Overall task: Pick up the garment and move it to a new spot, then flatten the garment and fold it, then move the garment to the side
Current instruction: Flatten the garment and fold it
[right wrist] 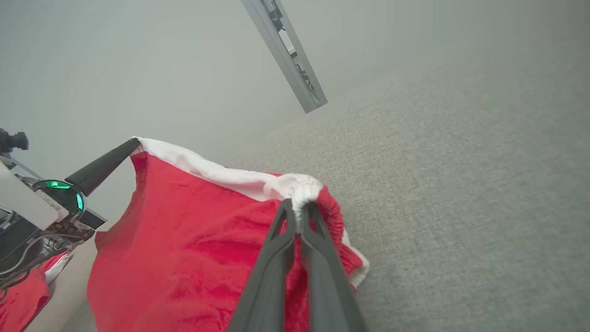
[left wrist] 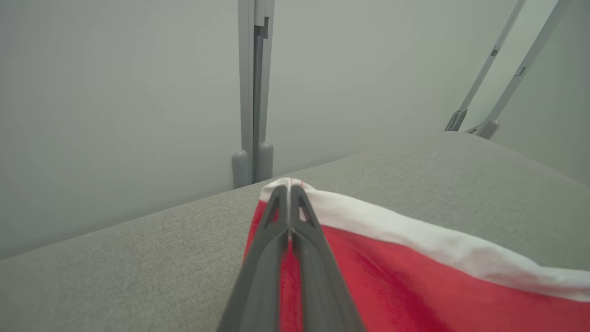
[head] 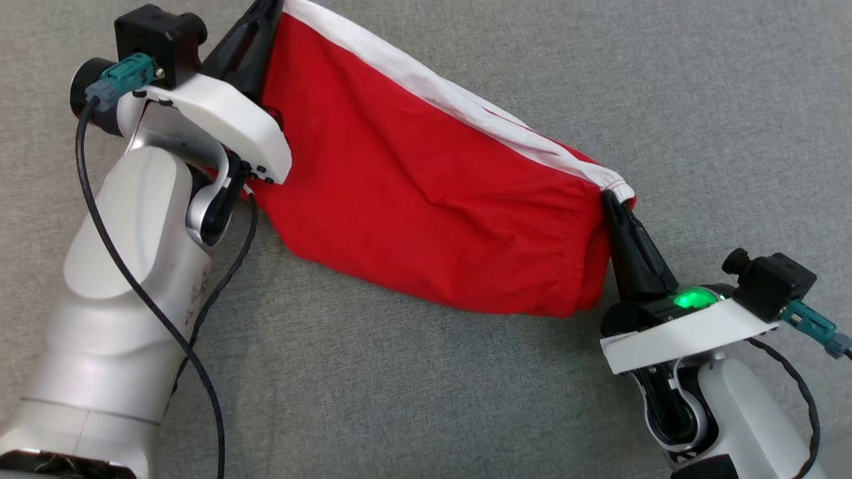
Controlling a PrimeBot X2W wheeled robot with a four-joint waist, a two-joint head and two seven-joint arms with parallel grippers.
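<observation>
My left gripper is clenched on one corner of the red garment, right at its white band. My right gripper is pinched tight on the gathered white hem at the opposite corner. The cloth is stretched between my two hands over the grey fabric surface, white band on the far side and red cloth sagging toward me. The left-held corner sits near the surface's far edge. I cannot tell whether the lower fold touches the surface.
</observation>
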